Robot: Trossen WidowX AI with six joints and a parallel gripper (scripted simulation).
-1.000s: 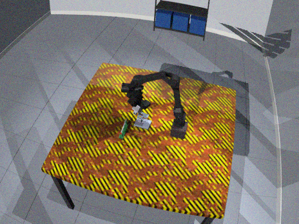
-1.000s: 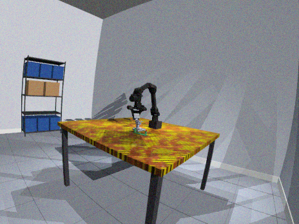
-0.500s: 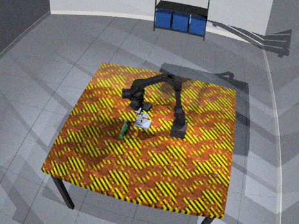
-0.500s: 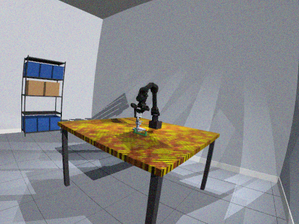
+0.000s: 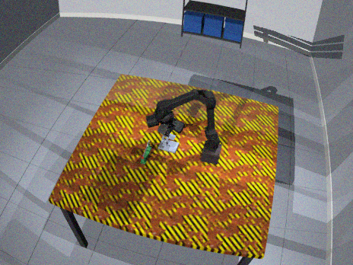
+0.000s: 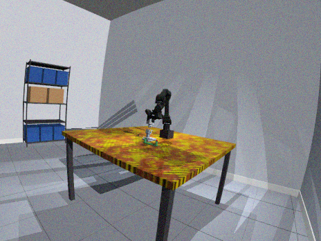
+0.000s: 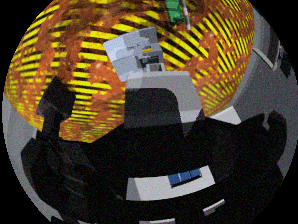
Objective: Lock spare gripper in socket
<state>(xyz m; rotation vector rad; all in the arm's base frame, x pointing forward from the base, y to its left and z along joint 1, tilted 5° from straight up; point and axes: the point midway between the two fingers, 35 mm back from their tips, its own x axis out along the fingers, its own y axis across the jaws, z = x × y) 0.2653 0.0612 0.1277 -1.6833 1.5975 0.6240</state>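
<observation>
My gripper [image 5: 170, 127] [image 6: 150, 120] [image 7: 161, 120] is shut on the spare gripper, a grey-white block [image 6: 149, 124] [image 7: 194, 92], held above the mount. The mount [image 5: 169, 145] [image 6: 149, 139] [image 7: 118, 52] is a pale grey block with a raised socket part and a small yellow mark. In the exterior view the held piece stands nearly in line over the socket; whether they touch cannot be told. A green holder [image 5: 145, 154] [image 6: 151, 143] [image 7: 173, 11] is beside the mount, with a thin pale rod [image 7: 186, 16] along it. Whether that rod is the lock pin cannot be told; the socket bore is hidden.
The arm's dark base [image 5: 210, 153] [image 6: 167, 134] stands on the patterned table [image 5: 114, 183] [image 6: 131, 156], close to the mount. The arm arches above the table. Shelves with blue bins [image 5: 213, 25] [image 6: 49, 75] stand on the floor beyond the table.
</observation>
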